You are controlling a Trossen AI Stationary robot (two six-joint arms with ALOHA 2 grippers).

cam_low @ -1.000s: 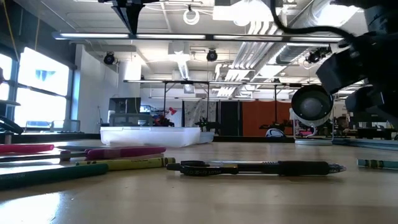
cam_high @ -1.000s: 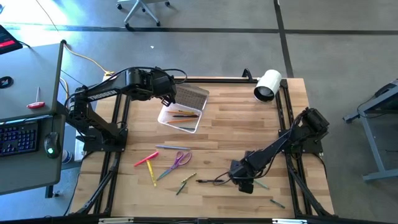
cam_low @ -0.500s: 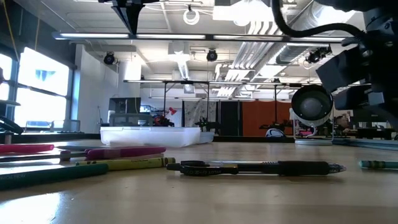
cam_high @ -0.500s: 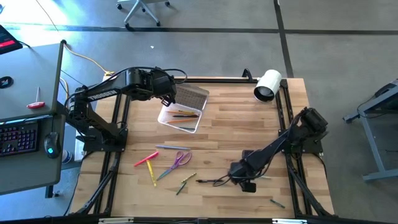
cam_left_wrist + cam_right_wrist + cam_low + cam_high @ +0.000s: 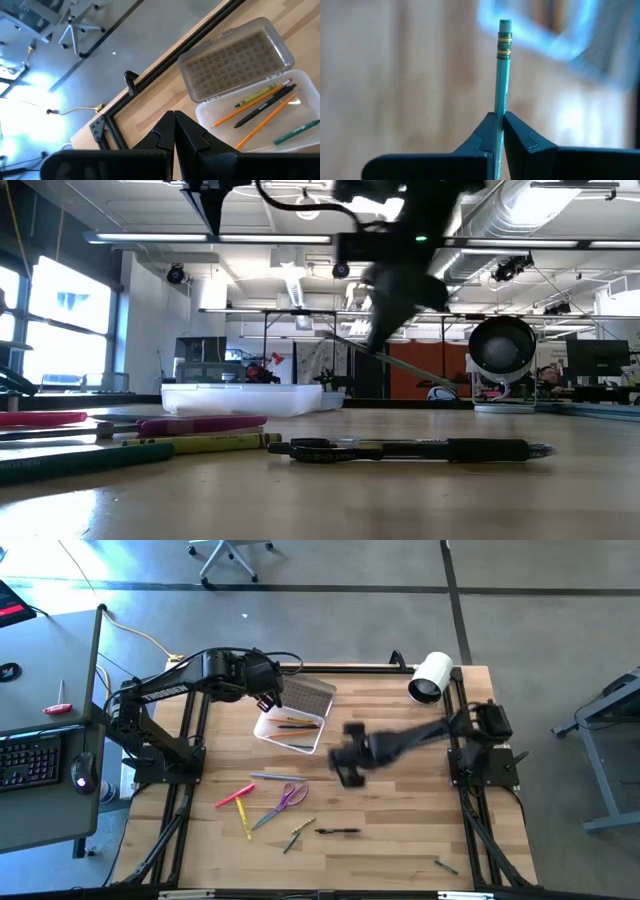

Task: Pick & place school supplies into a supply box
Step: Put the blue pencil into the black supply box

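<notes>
The clear supply box [image 5: 292,729] stands open at the table's far left, its ribbed lid [image 5: 308,696] laid back, with several pencils [image 5: 260,107] inside. My left gripper [image 5: 270,697] hovers shut beside the lid, holding nothing. My right gripper [image 5: 348,758], blurred, hangs over the table's middle, shut on a teal pencil [image 5: 501,75]. More school supplies lie flat near the front: a pink marker [image 5: 235,795], purple scissors [image 5: 288,799] and a black pen [image 5: 338,831]. My right gripper pinches the teal pencil's shaft [image 5: 500,111] between its two fingers. The pencil runs across the fingers, and its eraser end [image 5: 505,24] sticks out past the fingertips. It is lifted clear of the table; in the low view it slants below the gripper [image 5: 400,365].
A large white roll [image 5: 430,677] lies at the far right corner. A yellow marker [image 5: 246,821], a green pencil [image 5: 297,832] and a grey pencil [image 5: 278,777] lie at the near left; a small pencil [image 5: 445,865] lies at the near right. The black pen [image 5: 410,448] lies close before the low camera.
My right gripper has shut on the teal pencil at the table's near right, then risen and swung quickly toward the far left, toward the supply box. The pencil has been lifted clear of the table.
</notes>
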